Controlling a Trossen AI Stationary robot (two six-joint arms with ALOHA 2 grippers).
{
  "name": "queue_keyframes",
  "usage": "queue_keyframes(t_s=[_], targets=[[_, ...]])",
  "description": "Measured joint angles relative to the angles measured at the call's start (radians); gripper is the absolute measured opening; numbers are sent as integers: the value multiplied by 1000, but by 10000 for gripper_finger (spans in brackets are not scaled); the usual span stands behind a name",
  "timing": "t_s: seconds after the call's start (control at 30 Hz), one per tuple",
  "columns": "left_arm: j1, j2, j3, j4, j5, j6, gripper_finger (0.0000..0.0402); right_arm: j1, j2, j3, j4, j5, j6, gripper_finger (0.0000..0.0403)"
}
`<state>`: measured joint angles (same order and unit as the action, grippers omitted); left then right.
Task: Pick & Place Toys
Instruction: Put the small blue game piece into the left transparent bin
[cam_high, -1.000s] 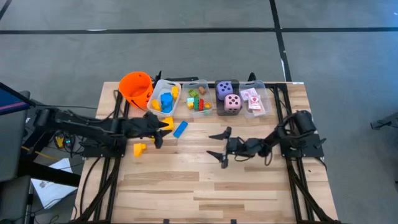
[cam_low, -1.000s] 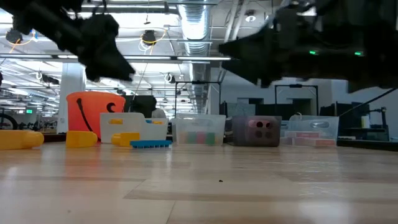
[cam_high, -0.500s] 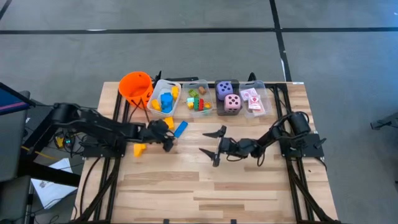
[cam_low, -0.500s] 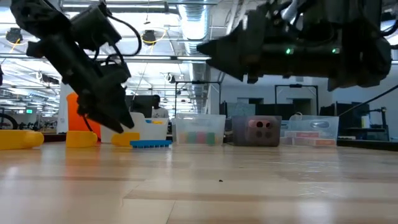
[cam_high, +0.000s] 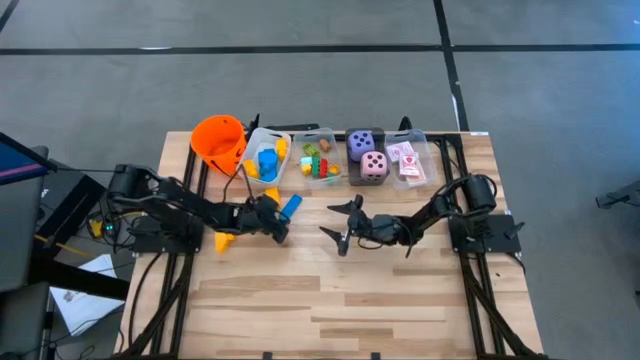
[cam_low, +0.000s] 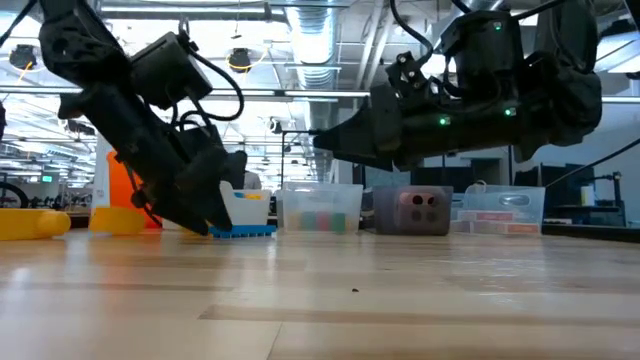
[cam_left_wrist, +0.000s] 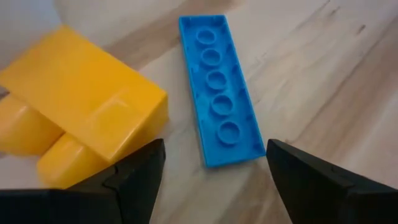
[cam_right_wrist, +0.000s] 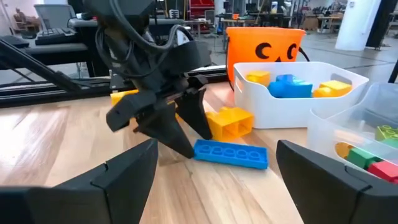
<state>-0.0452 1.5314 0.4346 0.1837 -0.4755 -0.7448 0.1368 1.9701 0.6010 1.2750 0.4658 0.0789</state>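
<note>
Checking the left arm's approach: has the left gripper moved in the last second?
Yes. The left gripper has come down from near the white bin to the flat blue block on the table, fingers open around it.

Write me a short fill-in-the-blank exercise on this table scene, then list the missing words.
1. The left gripper is lowered over a flat ______ block lying on the table.
2. Beside that block lies a bigger ______ block.
3. The orange bucket stands at the ______ end of the row of bins, seen from above.
4. The right gripper hangs with its jaws ______.

Missing words: blue; yellow; left; open
</note>
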Motion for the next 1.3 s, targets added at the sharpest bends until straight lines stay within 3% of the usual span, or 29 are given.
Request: queue_keyframes(t_s=[0.5,0.63,0.8,1.1,1.3], targets=[[-5,181,103,25,-129,4,272,0,0,0,-13,-1,1,320],[-20,190,103,22,-139,-1,230,0,0,0,-15,-1,1,320],[-48,188,103,23,-137,-6,139,0,0,0,-28,-1,1,320],[-166,68,98,52,-12,1,129,0,0,0,-62,4,1,320],[-202,-99,99,26,-119,52,129,0,0,0,-61,4,1,320]])
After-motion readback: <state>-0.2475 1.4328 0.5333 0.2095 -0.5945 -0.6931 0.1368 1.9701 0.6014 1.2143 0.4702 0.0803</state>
